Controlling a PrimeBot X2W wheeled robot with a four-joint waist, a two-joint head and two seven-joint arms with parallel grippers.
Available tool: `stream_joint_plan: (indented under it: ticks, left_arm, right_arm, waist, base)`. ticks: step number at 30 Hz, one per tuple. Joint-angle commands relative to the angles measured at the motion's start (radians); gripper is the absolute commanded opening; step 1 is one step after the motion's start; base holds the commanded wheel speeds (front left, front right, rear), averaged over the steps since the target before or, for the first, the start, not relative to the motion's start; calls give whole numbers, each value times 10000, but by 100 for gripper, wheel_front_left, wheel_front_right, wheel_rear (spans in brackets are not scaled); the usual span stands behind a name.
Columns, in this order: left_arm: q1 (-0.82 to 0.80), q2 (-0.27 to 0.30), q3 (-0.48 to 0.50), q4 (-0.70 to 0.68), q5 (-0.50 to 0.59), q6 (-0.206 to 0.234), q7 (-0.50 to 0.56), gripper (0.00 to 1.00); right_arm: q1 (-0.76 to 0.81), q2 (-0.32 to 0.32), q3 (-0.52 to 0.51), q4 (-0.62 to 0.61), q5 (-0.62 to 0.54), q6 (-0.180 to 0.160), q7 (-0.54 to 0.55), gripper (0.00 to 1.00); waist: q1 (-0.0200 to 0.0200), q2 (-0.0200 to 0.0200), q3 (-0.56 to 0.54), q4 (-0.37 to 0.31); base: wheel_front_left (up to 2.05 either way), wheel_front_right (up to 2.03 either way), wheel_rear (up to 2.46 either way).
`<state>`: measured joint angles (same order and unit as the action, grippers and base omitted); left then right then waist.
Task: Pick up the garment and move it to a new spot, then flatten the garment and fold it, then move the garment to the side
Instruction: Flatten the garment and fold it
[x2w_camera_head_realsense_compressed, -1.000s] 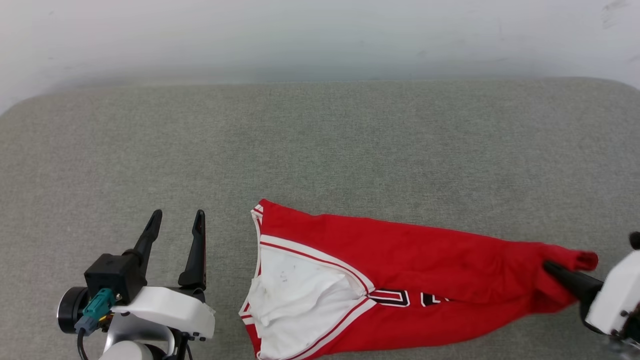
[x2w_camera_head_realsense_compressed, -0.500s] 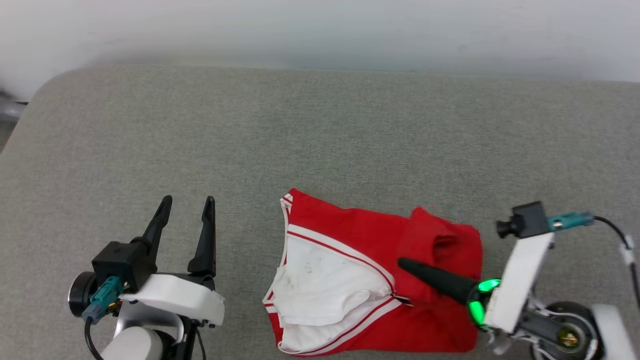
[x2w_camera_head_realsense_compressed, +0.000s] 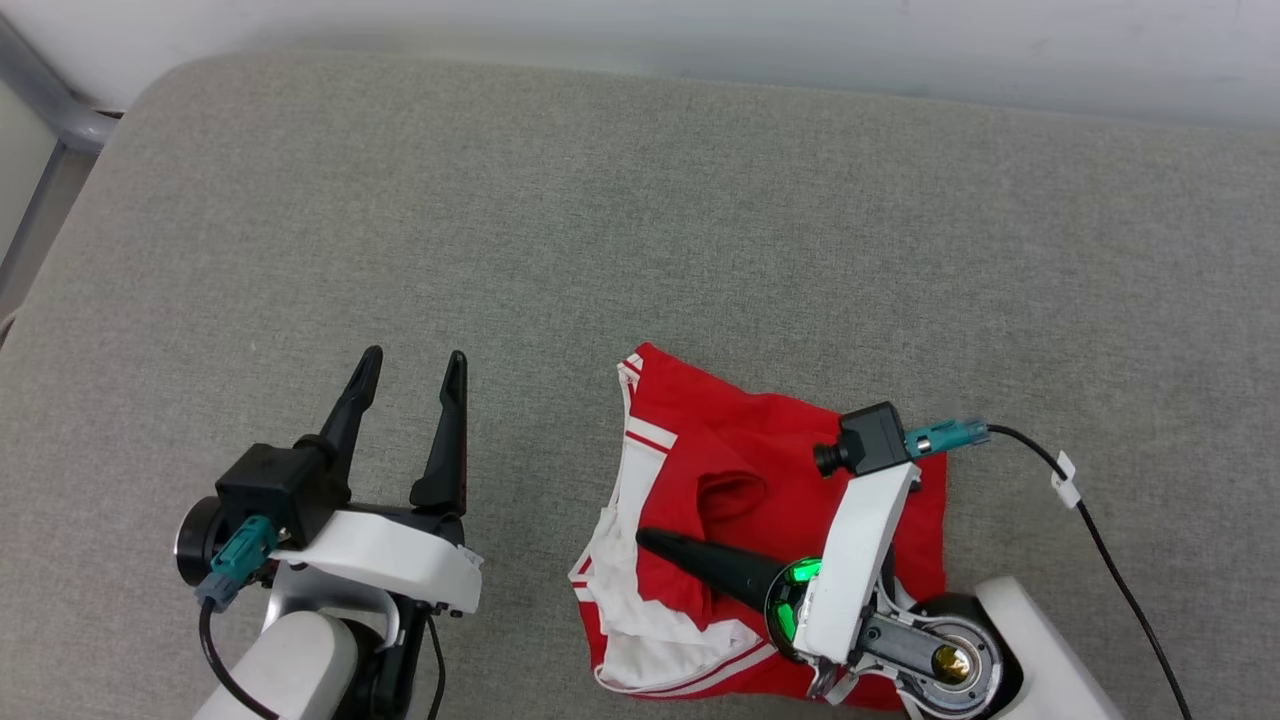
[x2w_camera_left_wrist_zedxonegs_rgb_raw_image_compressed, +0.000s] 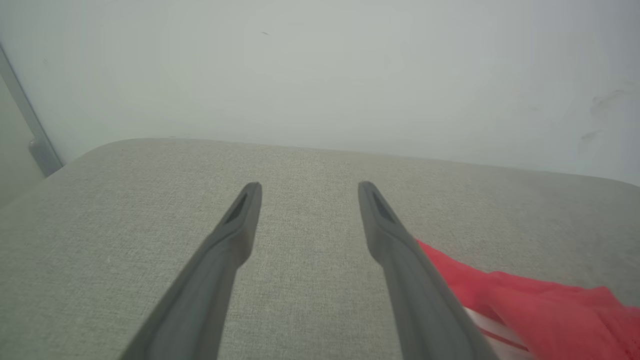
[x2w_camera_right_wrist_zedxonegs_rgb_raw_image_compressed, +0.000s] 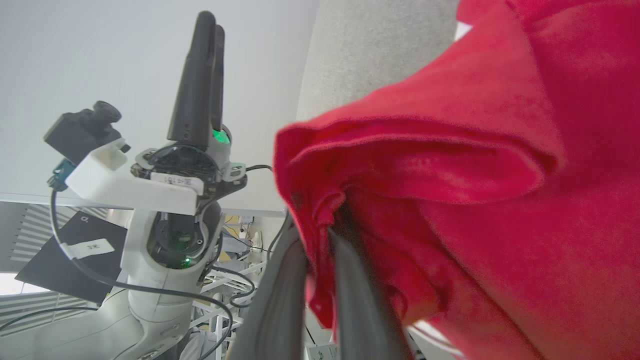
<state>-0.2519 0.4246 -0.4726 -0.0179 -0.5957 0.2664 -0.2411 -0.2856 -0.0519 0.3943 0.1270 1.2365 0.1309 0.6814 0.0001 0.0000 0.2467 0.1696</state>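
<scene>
Pinching garment (x2w_camera_head_realsense_compressed: 770, 440) in right pincer (x2w_camera_head_realsense_compressed: 648, 540), left pincer (x2w_camera_head_realsense_compressed: 415, 356) spread empty, grey fabric surface (x2w_camera_head_realsense_compressed: 600, 220), white wall (x2w_camera_left_wrist_zedxonegs_rgb_raw_image_compressed: 320, 75)

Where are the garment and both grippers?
Garment (x2w_camera_head_realsense_compressed: 745, 432): head view, upper red cloth.
Left gripper (x2w_camera_head_realsense_compressed: 415, 356): head view, between open fingertips.
Right gripper (x2w_camera_head_realsense_compressed: 646, 539): head view, fingertips pinching cloth.
</scene>
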Motion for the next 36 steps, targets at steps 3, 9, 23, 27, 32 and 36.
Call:
stream_joint_plan:
  ticks: [3,9,23,27,32,36]
  left_arm:
    - [-93,-149,84,214,-22,-112,-118,100]
    - [8,-184,172,416,16,-202,-178,100]
    - [333,-3,213,476,24,-207,-183,100]
    - [422,59,283,492,-2,-143,-188,100]
    - [602,106,546,566,-101,-142,-218,100]
    - [681,114,704,447,64,-9,-234,100]
  right_arm:
    - [-220,-15,337,822,-497,-4,-602,0]
    - [-323,-29,660,1442,-625,-2,-1351,100]
    - [-1237,-1248,1528,509,-2344,-4,-4046,100]
    - [-1058,-1682,1024,552,-3492,-4,-5265,100]
    - [-560,-1929,-246,633,-5421,-4,-6404,100]
    - [16,-1807,-1542,314,-6993,-4,-6975,100]
  waist:
    - [-1,0,77,97]
    - [-1,0,-112,-23]
    - [-1,0,-624,-740]
    - [-1,0,-695,-1085]
    - [-1,0,-769,-1541]
    - [-1,0,-865,-1766]
  base:
    - [0,0,0]
    - [0,0,0]
    - [0,0,0]
    - [0,0,0]
    - [0,0,0]
    - [0,0,0]
